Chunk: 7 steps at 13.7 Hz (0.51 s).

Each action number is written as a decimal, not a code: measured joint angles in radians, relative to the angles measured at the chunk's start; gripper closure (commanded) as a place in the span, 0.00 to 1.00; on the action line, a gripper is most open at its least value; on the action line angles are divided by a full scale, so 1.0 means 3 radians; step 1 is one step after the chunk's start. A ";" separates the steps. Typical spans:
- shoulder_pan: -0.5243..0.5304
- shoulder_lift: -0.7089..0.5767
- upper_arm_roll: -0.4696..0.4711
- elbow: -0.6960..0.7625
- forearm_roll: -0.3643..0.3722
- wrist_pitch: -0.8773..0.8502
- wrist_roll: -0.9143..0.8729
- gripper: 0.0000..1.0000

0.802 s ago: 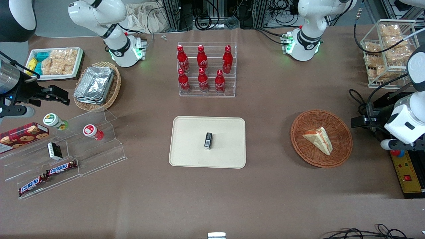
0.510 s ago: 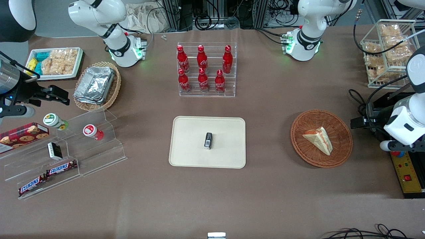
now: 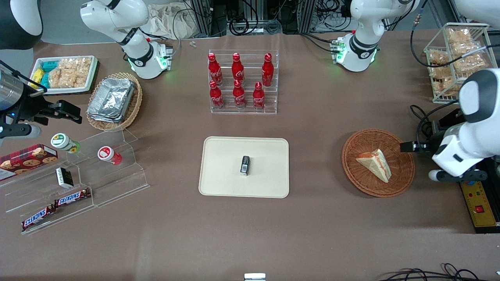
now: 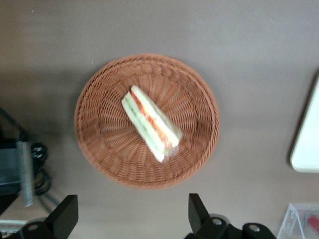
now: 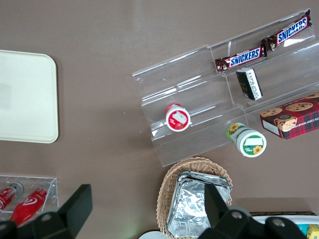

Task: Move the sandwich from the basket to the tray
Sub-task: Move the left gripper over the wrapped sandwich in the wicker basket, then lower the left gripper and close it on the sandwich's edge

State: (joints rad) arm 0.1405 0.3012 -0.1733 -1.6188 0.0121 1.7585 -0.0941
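Note:
The sandwich (image 3: 374, 164), a pale wedge with an orange-red edge, lies in the round reddish-brown basket (image 3: 353, 173). The cream tray (image 3: 222, 156) lies flat mid-table, toward the parked arm from the basket, with a small black item (image 3: 245, 165) on it. My left gripper (image 3: 408, 147) hovers over the basket's rim at the working arm's end, open and empty. The left wrist view shows the sandwich (image 4: 151, 123) in the basket (image 4: 99, 144), the fingers (image 4: 194, 206) spread wide above bare table beside the rim, the gripper (image 4: 130, 201) holding nothing, and a corner of the tray (image 4: 306, 149).
A clear rack of red cola bottles (image 3: 240, 84) stands farther from the camera than the tray. A white wire rack of bagged snacks (image 3: 455, 58) and a yellow control box (image 3: 478, 203) sit at the working arm's end. A clear stepped display (image 3: 78, 175) and a foil-container basket (image 3: 113, 101) lie toward the parked arm's end.
My left arm has swung in toward the basket; the gripper now reaches over its rim. The sandwich, basket and tray have not moved.

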 measured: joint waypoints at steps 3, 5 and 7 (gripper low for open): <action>-0.0004 0.0086 -0.0009 -0.0425 0.0000 0.0619 -0.0689 0.02; -0.0010 0.0185 -0.0015 -0.0555 0.0000 0.0912 -0.1260 0.02; -0.0032 0.0343 -0.0028 -0.0598 0.0000 0.1099 -0.1685 0.02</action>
State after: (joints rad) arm 0.1308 0.4042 -0.1818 -1.7982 0.0122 2.0883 -0.5996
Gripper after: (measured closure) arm 0.013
